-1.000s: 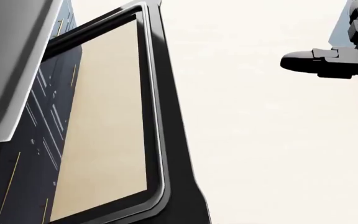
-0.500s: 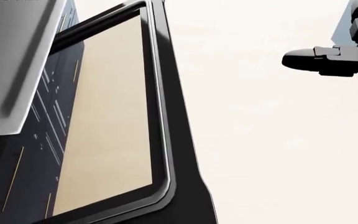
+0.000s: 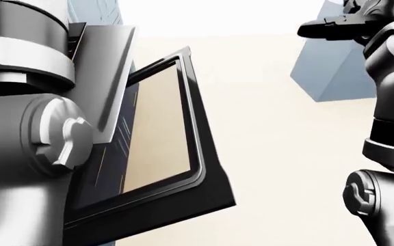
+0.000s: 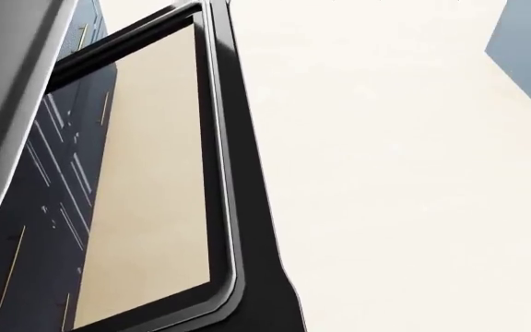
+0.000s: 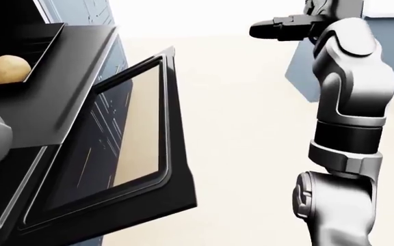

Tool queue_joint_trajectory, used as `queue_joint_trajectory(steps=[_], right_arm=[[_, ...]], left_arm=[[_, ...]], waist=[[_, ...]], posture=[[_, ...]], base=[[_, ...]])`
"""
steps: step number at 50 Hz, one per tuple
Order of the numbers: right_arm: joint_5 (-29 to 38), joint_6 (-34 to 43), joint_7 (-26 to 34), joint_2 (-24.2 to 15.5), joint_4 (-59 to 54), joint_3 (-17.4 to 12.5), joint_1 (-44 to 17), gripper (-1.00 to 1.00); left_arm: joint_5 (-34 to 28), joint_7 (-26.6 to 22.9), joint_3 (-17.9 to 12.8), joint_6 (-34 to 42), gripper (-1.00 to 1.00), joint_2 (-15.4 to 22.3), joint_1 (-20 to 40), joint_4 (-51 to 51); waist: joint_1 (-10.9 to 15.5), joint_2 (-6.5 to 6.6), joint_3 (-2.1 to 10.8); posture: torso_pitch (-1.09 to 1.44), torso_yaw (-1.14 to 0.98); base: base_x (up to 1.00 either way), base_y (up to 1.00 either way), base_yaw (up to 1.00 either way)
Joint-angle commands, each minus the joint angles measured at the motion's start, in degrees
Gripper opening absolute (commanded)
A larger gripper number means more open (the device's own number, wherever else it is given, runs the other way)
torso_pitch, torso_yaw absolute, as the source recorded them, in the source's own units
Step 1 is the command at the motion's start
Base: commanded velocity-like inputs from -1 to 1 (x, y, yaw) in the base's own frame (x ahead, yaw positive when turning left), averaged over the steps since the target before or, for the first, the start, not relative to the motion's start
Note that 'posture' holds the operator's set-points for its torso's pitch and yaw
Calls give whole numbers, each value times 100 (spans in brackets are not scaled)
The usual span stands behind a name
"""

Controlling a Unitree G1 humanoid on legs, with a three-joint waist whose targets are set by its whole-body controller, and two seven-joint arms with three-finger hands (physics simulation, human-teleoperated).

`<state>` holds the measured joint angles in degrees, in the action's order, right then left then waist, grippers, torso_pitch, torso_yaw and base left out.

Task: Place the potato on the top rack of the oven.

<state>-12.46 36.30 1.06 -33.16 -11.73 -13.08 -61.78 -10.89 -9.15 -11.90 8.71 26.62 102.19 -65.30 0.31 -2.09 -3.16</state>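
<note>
Gone from the head view since earlier, the black right hand hangs with fingers extended, to the right of the black glass-paned oven door; left hand's state cannot be told.

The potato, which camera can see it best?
The right-eye view: the potato shows as a round tan lump at its left edge, partly hidden by the robot's arm. The left-eye view has the arm in the way, and the head view shows only the oven door.
</note>
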Motion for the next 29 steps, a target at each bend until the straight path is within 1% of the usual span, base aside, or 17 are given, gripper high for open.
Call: queue_joint_trajectory(steps=[1, 3, 4, 5, 7, 9, 15, 21, 27, 29], right_arm=[[34, -159, 56, -100, 134, -75, -278, 100], [2, -91, 102, -184, 67, -108, -518, 100], [-18, -29, 127, -235, 39, -114, -658, 100], [-21, -11, 139, -258, 31, -107, -712, 100], [-33, 53, 173, -332, -23, -94, -925, 100], [30, 52, 214, -427, -105, -33, -1114, 100], [61, 230, 352, -584, -194, -11, -1562, 100], [118, 284, 453, -693, -306, 0, -1836, 100], [166, 341, 569, -864, -446, 4, -2219, 100], [167, 301, 603, -890, -355, -12, -2202, 100]], left_arm=[[336, 38, 50, -94, 100, 44, 205, 479], [512, 39, 108, 141, 100, 69, 273, 765], [521, 3, 191, 116, 100, 97, 235, 846], [569, 8, 209, 145, 100, 111, 227, 868], [640, 65, 216, 163, 100, 205, 212, 874], [718, -18, 253, 303, 100, 248, 178, 1035], [859, -173, 288, 655, 100, 443, 180, 1523], [881, -233, 284, 825, 100, 600, 35, 1714], [902, -339, 286, 1004, 100, 747, 209, 1854], [924, -378, 272, 1076, 100, 786, 183, 2027]], waist=[[-3, 1, 184], [3, -6, 167], [5, -9, 163], [5, -10, 153], [12, -7, 129], [13, 5, 113], [7, 27, 70], [-4, 32, 25], [-3, 43, 14], [-4, 44, -2]], posture=[[0, 0], [0, 0], [0, 0], [0, 0], [0, 0], [0, 0], [0, 0], [0, 0], [0, 0], [0, 0]], base=[[0, 0, 0], [0, 0, 0], [0, 0, 0], [0, 0, 0], [0, 0, 0], [0, 0, 0], [0, 0, 0], [0, 0, 0], [0, 0, 0], [0, 0, 0]])
